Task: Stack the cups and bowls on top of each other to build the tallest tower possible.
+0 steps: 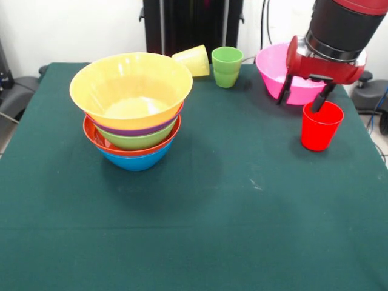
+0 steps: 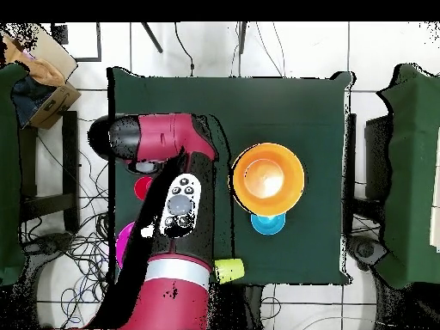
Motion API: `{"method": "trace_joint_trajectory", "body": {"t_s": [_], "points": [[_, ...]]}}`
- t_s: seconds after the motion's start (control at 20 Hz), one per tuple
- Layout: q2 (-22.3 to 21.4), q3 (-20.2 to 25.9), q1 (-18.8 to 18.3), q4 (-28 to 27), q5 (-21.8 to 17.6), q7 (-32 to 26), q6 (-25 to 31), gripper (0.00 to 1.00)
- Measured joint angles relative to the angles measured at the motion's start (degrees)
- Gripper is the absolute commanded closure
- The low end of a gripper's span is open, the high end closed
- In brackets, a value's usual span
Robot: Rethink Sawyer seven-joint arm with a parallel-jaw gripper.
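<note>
A dark green cloth-covered table [image 1: 242, 200] is seen, its surface matte and faintly creased. On its left part the tower [image 1: 133, 115] is stood: glossy round plastic bowls are nested, with a wide yellow-orange bowl [image 1: 130, 82] flared open on top, and below it thin rims of purple, green and red-orange, the whole carried by a blue bowl [image 1: 136, 162] at the bottom. In the overhead view a small blue bowl [image 2: 268, 223] is seen just beside the pile.

At the far edge a translucent yellow cup [image 1: 193, 59] is tipped on its side, well clear of the yellow-orange rim, and an upright light green cup [image 1: 227, 65] is placed just beside it. A large pink bowl [image 1: 276, 71] is partly hidden behind the arm.

The gripper [image 1: 304, 96] is held over the smooth red cup [image 1: 320, 125], which is stood upright on the right. The jaws are spread apart; one dark finger [image 1: 321, 98] is dipped at the cup's rim, the other kept outside, nothing being clasped.
</note>
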Motion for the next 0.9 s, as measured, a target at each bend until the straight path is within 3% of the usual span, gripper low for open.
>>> {"method": "trace_joint_trajectory", "body": {"t_s": [0.6, 0.9], "points": [[-2.4, 0.9, -0.4, 1.3, 6.6, 0.0, 0.0, 0.0], [-4.2, 1.2, -1.0, 3.2, 7.1, 0.0, 0.0, 0.0]]}}
